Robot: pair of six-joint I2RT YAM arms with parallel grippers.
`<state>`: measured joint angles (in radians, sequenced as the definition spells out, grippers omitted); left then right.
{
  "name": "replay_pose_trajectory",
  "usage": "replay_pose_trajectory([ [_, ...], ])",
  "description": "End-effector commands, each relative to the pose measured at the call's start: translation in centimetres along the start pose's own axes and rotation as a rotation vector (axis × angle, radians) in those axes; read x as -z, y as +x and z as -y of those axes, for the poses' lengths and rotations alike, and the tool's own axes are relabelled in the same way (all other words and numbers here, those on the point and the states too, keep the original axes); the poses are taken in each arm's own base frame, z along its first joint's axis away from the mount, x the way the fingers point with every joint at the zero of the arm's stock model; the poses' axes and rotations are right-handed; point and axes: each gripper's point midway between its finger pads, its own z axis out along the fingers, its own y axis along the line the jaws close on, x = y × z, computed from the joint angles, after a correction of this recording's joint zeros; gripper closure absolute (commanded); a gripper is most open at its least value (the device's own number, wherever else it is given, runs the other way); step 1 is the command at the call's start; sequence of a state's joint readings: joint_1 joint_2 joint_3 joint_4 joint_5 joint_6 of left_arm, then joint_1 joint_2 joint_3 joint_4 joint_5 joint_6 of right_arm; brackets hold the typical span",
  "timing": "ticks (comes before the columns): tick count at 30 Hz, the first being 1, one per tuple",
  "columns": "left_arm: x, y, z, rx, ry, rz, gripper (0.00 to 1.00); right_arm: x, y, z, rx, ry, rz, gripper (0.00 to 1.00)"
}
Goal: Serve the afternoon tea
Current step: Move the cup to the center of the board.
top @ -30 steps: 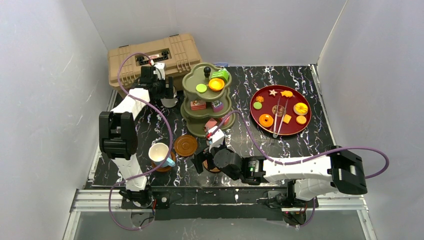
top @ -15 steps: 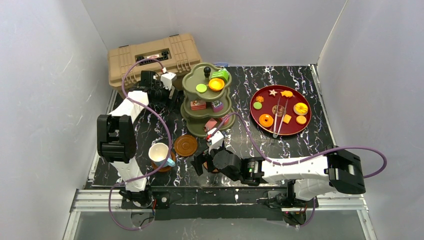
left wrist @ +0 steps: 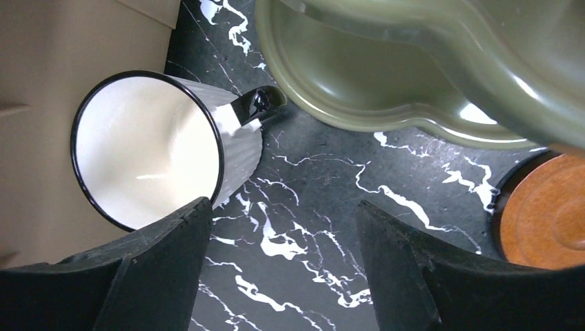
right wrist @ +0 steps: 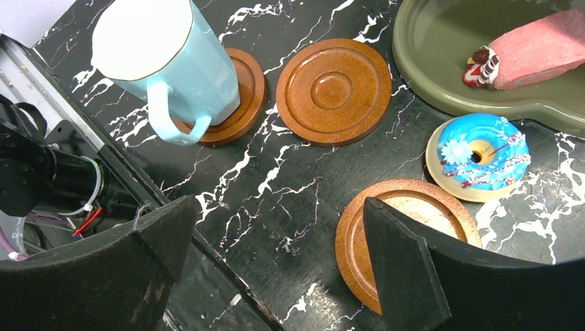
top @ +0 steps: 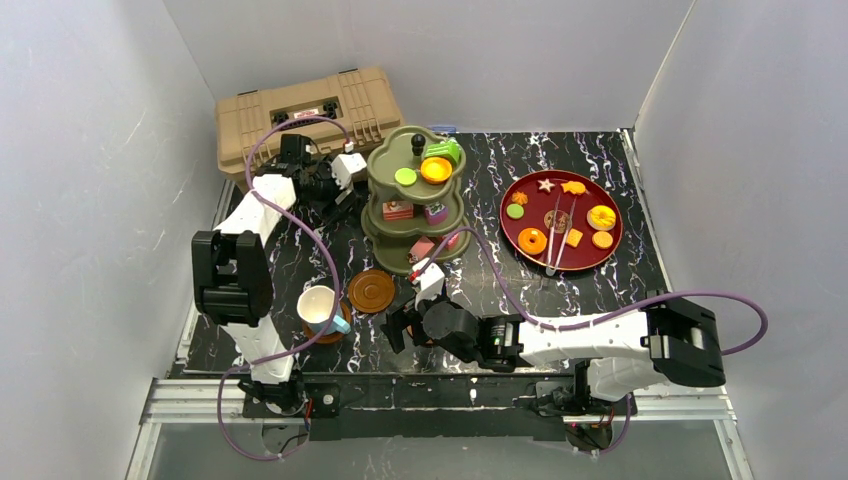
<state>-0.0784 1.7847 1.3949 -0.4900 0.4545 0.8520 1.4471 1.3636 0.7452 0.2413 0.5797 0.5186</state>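
The olive-green three-tier stand holds small cakes, and its lower tier fills the top of the left wrist view. A white black-rimmed mug stands between the stand and the toolbox. My left gripper is open over bare table, its left finger just beside the mug's rim; from above the left gripper shows by the stand's left side. My right gripper is open, its right finger over a brown saucer. A light-blue mug sits on a second saucer, next to an empty saucer.
The tan toolbox stands at the back left. A red tray with treats and tongs lies on the right. A blue donut on a small plate sits beside the stand's base. The table's front edge and rail run close under my right gripper.
My left wrist has swung right, away from the toolbox towards the stand, and its jaws have narrowed slightly. My right arm has edged a little left.
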Motion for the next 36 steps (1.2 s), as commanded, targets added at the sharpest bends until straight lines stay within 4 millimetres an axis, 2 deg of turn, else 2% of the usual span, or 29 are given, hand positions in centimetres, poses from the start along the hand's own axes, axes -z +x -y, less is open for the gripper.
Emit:
replay_pose_trajectory([
  [1,2.1,-2.1,1.5,-0.199,0.048,0.057,0.27,-0.1,-1.8,-1.1,-0.039,-0.020,0.051,0.02],
  [4,2.8,-2.2,2.8,-0.261,0.068,0.079,0.26,-0.3,-1.8,-1.1,-0.034,-0.016,0.052,0.02],
  [6,2.9,-2.0,2.6,-0.262,0.061,0.066,0.26,-0.4,-1.9,-1.3,-0.032,-0.018,0.052,0.01],
  [14,1.9,-0.9,-0.8,-0.232,-0.039,0.043,0.26,-0.2,-1.9,-1.2,-0.038,-0.018,0.051,0.01],
  [19,1.3,-0.6,-2.8,-0.262,-0.105,0.142,0.24,-0.2,-1.8,-1.1,-0.040,-0.016,0.049,0.02],
  [27,-0.6,-0.3,-4.7,-0.305,-0.128,0.154,0.23,-0.7,-1.4,-1.4,-0.037,-0.016,0.034,0.02],
  [29,-1.0,-0.2,-4.7,-0.328,-0.124,0.162,0.23,-0.7,-1.4,-1.5,-0.036,-0.016,0.030,0.02],
  [33,-1.8,0.5,-3.3,-0.412,-0.065,0.171,0.26,-1.0,-1.1,-1.5,-0.034,-0.014,0.023,0.02],
  [36,-2.3,1.3,-2.2,-0.486,-0.006,0.162,0.35,-1.0,-1.1,-1.5,-0.032,-0.011,0.018,0.02],
])
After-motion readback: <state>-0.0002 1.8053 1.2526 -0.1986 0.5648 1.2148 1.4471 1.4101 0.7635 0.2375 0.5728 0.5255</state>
